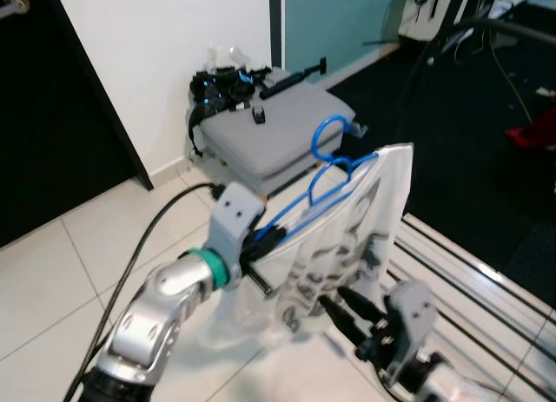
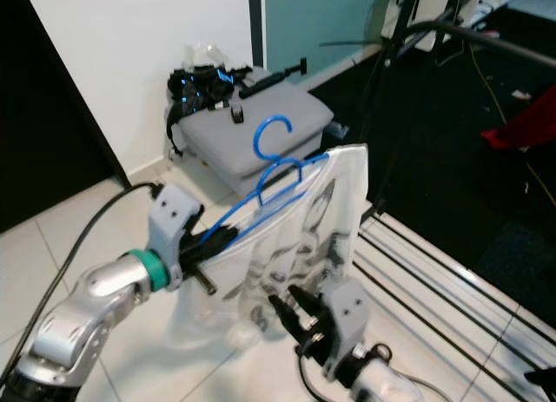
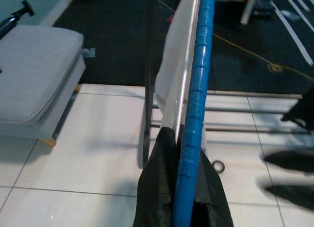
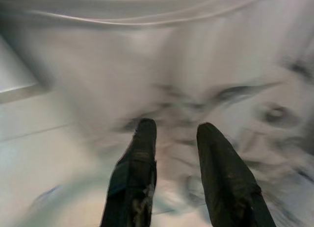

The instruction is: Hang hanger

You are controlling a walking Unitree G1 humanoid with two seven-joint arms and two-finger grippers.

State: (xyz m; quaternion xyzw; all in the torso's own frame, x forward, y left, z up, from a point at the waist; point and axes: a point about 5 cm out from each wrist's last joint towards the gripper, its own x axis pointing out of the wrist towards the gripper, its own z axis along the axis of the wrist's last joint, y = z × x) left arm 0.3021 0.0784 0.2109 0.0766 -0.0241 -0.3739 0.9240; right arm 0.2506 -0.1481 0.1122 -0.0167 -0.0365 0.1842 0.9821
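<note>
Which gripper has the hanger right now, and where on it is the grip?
The left gripper is shut on the blue plastic hanger at one shoulder arm's outer end. The right gripper is open, holding nothing.

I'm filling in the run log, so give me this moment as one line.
left tool: shut on blue hanger | white garment: draped on hanger | right tool: open, near garment | hanger: not yet hung
</note>
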